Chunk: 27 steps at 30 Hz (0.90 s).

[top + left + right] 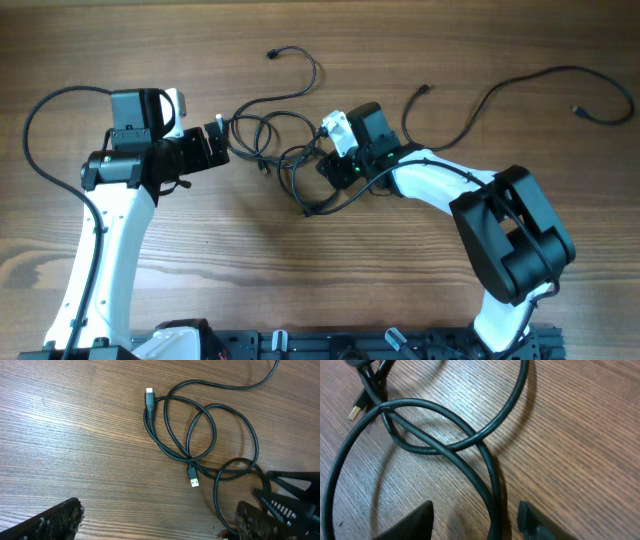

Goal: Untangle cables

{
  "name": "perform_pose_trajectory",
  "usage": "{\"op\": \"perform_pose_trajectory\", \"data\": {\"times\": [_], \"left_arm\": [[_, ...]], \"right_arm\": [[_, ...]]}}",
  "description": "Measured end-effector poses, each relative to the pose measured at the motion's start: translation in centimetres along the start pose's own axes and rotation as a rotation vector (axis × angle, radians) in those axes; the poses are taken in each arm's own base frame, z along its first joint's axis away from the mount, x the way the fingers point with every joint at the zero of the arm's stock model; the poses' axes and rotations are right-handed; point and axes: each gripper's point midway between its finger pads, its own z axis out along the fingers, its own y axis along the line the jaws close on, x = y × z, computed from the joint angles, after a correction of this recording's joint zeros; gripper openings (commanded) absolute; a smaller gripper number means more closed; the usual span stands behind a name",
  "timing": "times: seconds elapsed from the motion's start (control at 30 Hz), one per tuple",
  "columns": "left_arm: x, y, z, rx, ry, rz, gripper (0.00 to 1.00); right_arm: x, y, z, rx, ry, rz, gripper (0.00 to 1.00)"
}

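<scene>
Your tangled cables (pixel 264 134) lie in overlapping loops on the wooden desk (pixel 300 270), between the two arms. The left gripper (pixel 218 142) sits just beside the knot's left edge, its fingers (pixel 57 521) spread and holding nothing. The right gripper (pixel 325 165) is over the knot's right side, fingers (pixel 412 522) parted, with two cable strands (pixel 495 490) running between them, unclamped. A separate cable (pixel 520 80) lies further right.

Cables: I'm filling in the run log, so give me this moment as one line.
cables tangled on table | left pincer open at tangle's edge | right pincer open, straddling two strands
</scene>
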Motion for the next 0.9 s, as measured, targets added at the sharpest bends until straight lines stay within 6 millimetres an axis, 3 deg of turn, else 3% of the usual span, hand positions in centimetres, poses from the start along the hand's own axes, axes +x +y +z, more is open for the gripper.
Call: {"op": "perform_pose_trajectory", "data": {"times": [0.07,0.33,0.47,0.57,0.77,0.9], "left_arm": [[0.0,0.0,0.0,0.0,0.0,0.0,1.0],[0.0,0.0,0.0,0.0,0.0,0.0,1.0],[0.0,0.0,0.0,0.0,0.0,0.0,1.0],[0.0,0.0,0.0,0.0,0.0,0.0,1.0],[0.0,0.0,0.0,0.0,0.0,0.0,1.0],[0.0,0.0,0.0,0.0,0.0,0.0,1.0]], "right_arm": [[0.2,-0.1,0.3,0.004,0.004,-0.008,0.05],[0.3,-0.4,0.3,0.018,0.013,0.002,0.04],[0.9,-0.3,-0.8,0.033,0.05,0.016,0.04],[-1.2,0.4,-4.1,0.047,-0.003,0.0,0.04],[-8.9,4.0,-15.6,0.041,-0.313,-0.094,0.04],[-11.1,5.9,-21.3,0.041,-0.458,-0.141,0.05]]}}
